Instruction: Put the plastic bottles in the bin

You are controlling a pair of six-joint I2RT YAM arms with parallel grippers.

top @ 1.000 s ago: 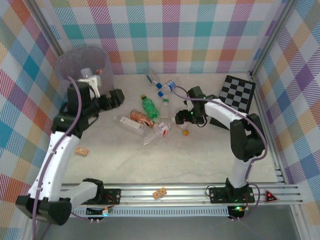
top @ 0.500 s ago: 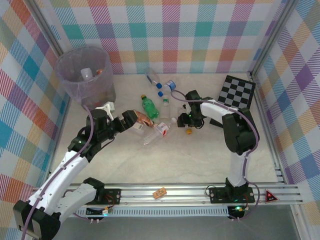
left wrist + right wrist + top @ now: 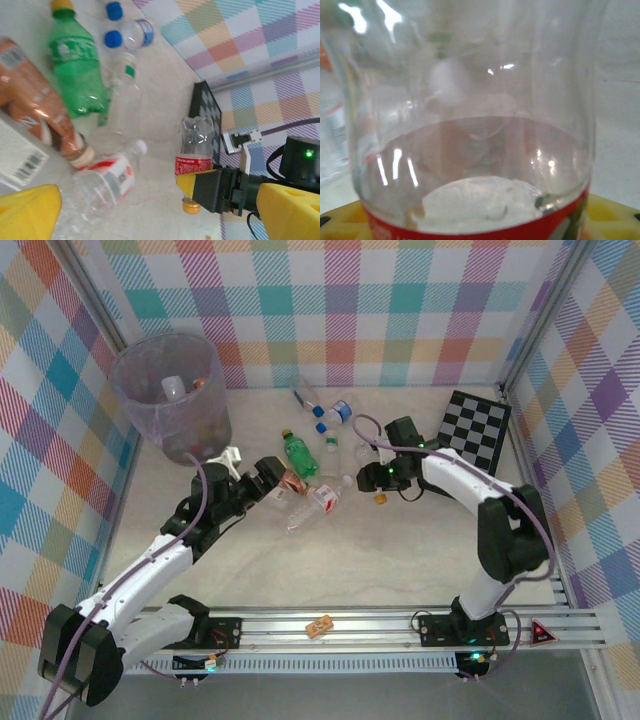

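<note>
One bin (image 3: 182,430): 10 o'clock of table (image 3: 400,560)
Left gripper (image 3: 270,480): spread wide, beside amber bottle (image 3: 35,115)
Right gripper (image 3: 374,478): pinching red-labelled clear bottle (image 3: 196,140), 3 o'clock of Left gripper

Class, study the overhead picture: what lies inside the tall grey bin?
Inside the bin, a clear bottle with a pale cap shows near the far wall, an orange-brown item beside it. Whatever lies deeper is blurred by the translucent wall and cannot be told.

A checkerboard (image 3: 476,427) sits far right; 1 tan block (image 3: 320,625) rests on the near rail (image 3: 390,621).
</note>
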